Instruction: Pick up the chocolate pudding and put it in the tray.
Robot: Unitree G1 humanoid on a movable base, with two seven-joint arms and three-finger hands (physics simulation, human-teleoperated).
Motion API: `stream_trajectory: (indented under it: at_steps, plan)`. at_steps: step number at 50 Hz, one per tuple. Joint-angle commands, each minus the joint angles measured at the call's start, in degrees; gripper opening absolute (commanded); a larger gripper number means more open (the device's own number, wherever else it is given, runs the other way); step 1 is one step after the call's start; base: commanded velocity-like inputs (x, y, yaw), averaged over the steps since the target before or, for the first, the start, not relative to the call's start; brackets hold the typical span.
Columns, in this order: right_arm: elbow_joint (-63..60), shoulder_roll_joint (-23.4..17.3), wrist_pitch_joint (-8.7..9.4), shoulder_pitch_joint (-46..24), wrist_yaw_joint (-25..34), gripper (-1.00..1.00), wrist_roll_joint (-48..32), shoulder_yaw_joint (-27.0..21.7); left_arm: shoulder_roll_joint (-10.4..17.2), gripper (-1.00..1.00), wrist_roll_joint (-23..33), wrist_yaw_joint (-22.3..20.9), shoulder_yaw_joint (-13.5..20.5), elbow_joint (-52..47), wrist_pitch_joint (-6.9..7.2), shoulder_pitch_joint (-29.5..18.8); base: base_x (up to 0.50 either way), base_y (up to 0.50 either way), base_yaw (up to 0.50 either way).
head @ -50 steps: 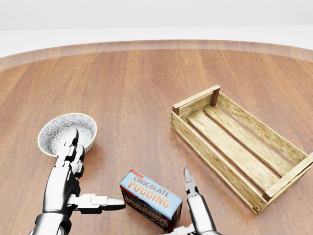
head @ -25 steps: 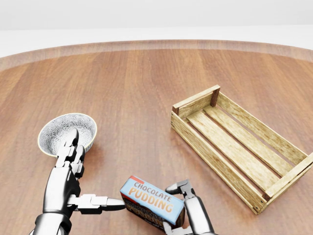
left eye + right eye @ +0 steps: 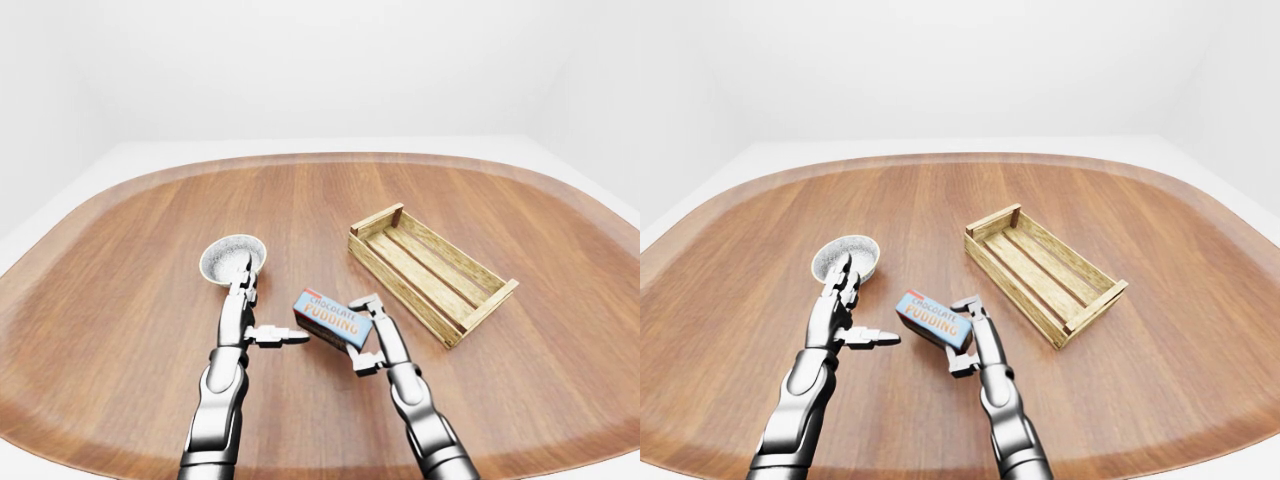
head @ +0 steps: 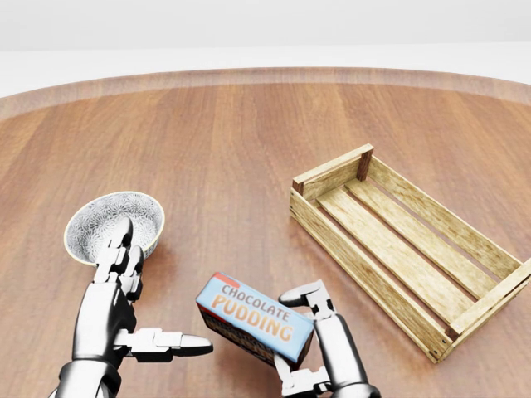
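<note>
1. Chocolate pudding box (image 4: 255,320) sits in our right hand (image 4: 309,336), just left of the wooden tray (image 4: 404,249) in the head view and apart from it. Its blue label faces up, and the end away from the tray is tipped slightly higher.

2. Our right hand is pinching the box: one finger curls over the top edge nearest the tray, and another presses in from below. We judge the box is off the bench (image 3: 120,300) or only just leaving it; the contact underneath is hidden.

3. Our right forearm rises from the bottom of the head view, wrist upright, palm turned toward the box and away from the tray.

4. Our left hand (image 4: 133,311) is spread and holds nothing. One finger points sideways toward the box without touching it, and the others point up over the patterned bowl (image 4: 114,225), which lies well to the left of the tray.

5. To do this step well, we judge the grip should stay firm, since it holds only one end and the box could pivot. We should lift it higher than the tray's near wall, carry it over the slats, then lower it flat.
</note>
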Motion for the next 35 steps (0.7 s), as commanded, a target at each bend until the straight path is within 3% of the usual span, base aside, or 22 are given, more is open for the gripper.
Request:
stream_trajectory:
  at_steps: [1,18,35]
  plan:
    - [-8.86,-0.23,0.00,1.39,1.08,-1.00,1.81,0.29,0.00,1.00,-0.51,-0.22,0.22,0.45,0.08,-0.26,0.00,0.00,0.00]
    - [-8.55,-0.28,0.00,-1.25,0.96,-1.00,1.69,-0.49,-0.04,1.00,-0.37,-0.37,0.08,0.71,-0.29,-0.15,0.00,0.00,0.00]
    - [-2.37,-0.53,0.00,-14.21,-0.13,-1.00,2.57,-4.32,-0.05,1.00,-0.43,-0.50,0.08,0.33,-0.10,0.10,0.00,0.00,0.00]
